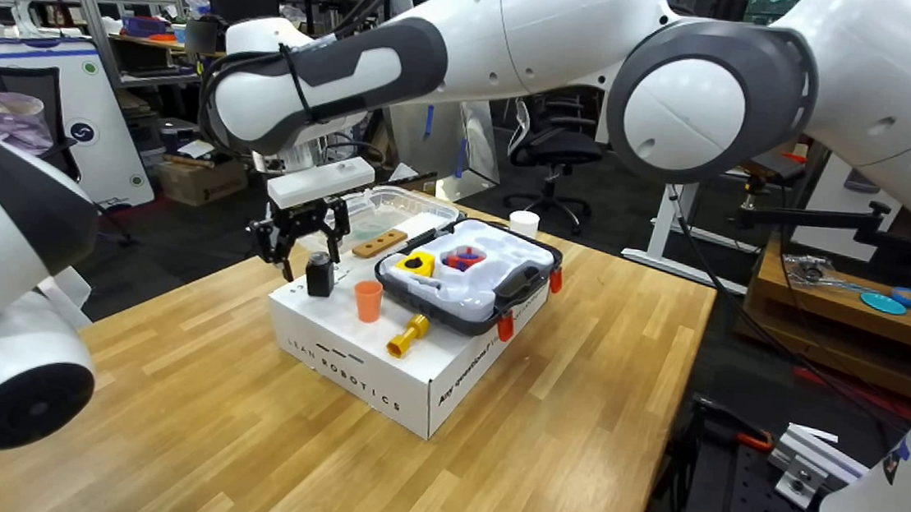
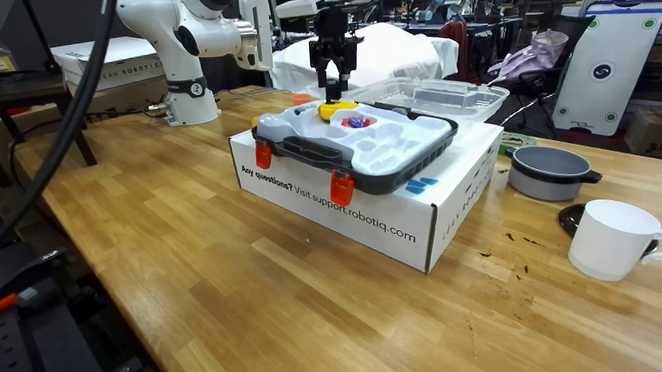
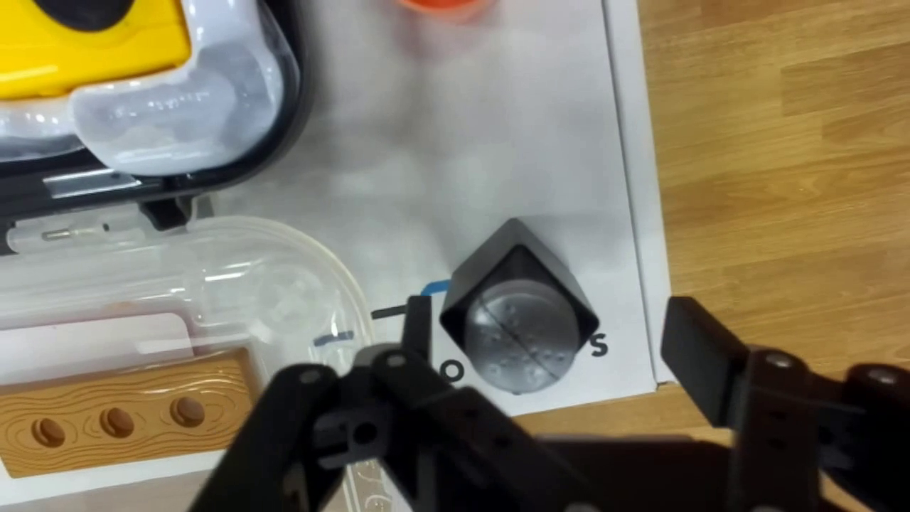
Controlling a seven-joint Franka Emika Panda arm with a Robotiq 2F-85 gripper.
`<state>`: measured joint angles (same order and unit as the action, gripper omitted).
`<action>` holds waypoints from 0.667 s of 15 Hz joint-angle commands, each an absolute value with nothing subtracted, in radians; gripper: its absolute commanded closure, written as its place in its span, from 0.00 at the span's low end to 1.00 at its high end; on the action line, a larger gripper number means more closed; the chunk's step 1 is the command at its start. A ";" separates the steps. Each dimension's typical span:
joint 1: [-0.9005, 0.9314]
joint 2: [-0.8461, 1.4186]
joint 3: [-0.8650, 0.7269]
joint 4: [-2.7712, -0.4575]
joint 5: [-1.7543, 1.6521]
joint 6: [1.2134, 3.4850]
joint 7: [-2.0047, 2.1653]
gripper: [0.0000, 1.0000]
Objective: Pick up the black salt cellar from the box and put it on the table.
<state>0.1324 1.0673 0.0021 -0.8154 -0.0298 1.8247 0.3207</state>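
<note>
The black salt cellar [image 1: 320, 277], square-sided with a round grey holed cap, stands upright on the white box [image 1: 355, 367] near its corner. In the wrist view the salt cellar [image 3: 521, 334] shows from above, turned like a diamond. My gripper [image 1: 310, 266] is open and empty just above it. In the wrist view the gripper's [image 3: 549, 338] fingers lie either side of the cellar, apart from it, with the wider gap on the right. In an exterior view the gripper [image 2: 334, 84] is behind the case, where the cellar is hard to make out. The wooden table [image 1: 556, 430] surrounds the box.
An open black case [image 1: 495, 276] with a clear lid [image 3: 270, 284] lies on the box. An orange cup [image 1: 367, 302] and yellow piece [image 1: 408, 335] stand near the cellar. A grey pot [image 2: 551, 169] and white mug [image 2: 611, 242] stand on the table. Another arm [image 1: 0, 282] is close by.
</note>
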 commanded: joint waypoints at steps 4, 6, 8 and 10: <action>0.119 1.083 0.013 -0.781 0.006 1.760 0.326 0.40; 0.118 1.083 0.011 -0.781 0.006 1.755 0.326 0.38; 0.115 1.082 0.010 -0.782 0.005 1.754 0.327 0.42; 0.112 1.077 0.009 -0.785 0.005 1.756 0.328 0.67</action>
